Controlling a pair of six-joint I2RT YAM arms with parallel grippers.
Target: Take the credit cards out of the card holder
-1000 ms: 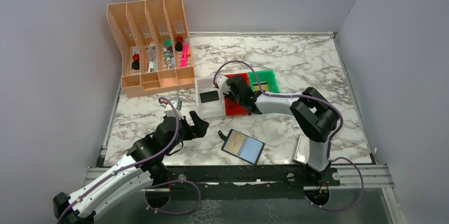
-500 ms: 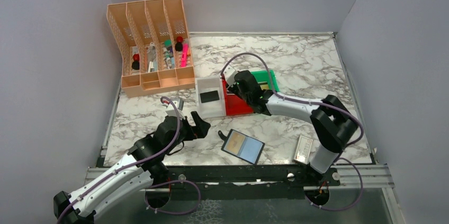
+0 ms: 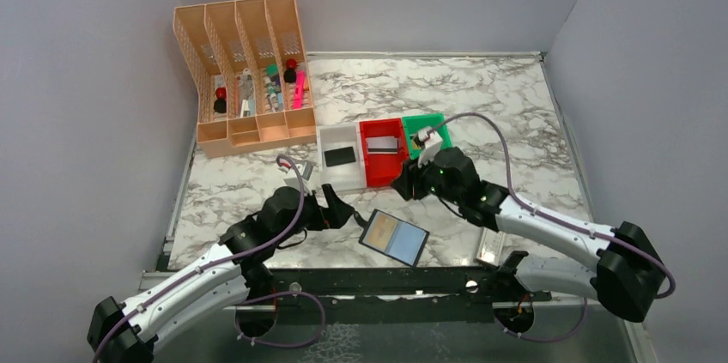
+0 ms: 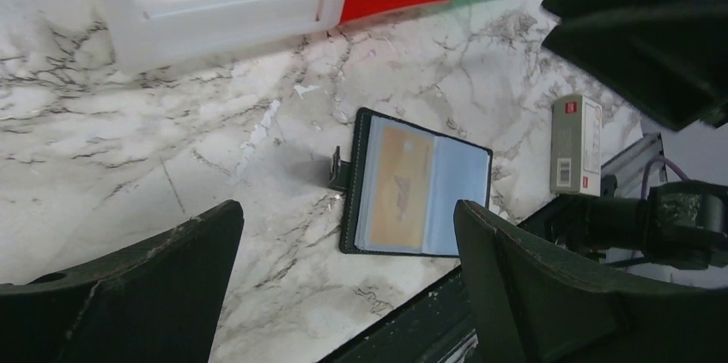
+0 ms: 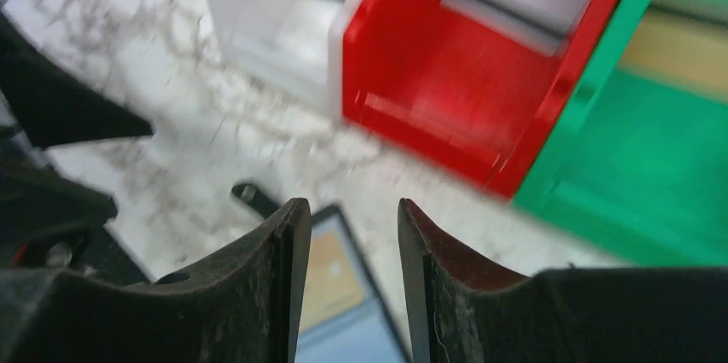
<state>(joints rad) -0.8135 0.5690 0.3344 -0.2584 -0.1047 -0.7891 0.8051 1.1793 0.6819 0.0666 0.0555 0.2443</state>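
1. Lying open and flat on the counter (image 3: 532, 114) by its near edge, the card holder (image 3: 393, 238) faces its pockets upward, which leaves the cards reachable from above. A yellowish-gold card (image 4: 397, 187) and a bluish card (image 4: 459, 200) are both in their pockets.
2. At its 3 o'clock, a small whitish case (image 3: 491, 245) lies near and plays no part.
3. At its 10 o'clock, the left end effector (image 3: 340, 208) hovers beside the black tab (image 4: 337, 172), released wide and empty. It is likely placed to pin the holder down.
4. At 12 o'clock, the right end effector (image 3: 402, 187) points mostly sideways, to the left, fingers narrowly parted and grasping nothing. It is probably lining up to pinch a card.
5. Farther along 12 o'clock, the white tray (image 3: 330, 176) holds a black card (image 3: 340, 156), the red tray (image 3: 378, 176) a grey card (image 3: 382, 144), and the green tray (image 5: 618, 166) a blurred yellowish one (image 5: 678, 45). These look like sorted drop spots.
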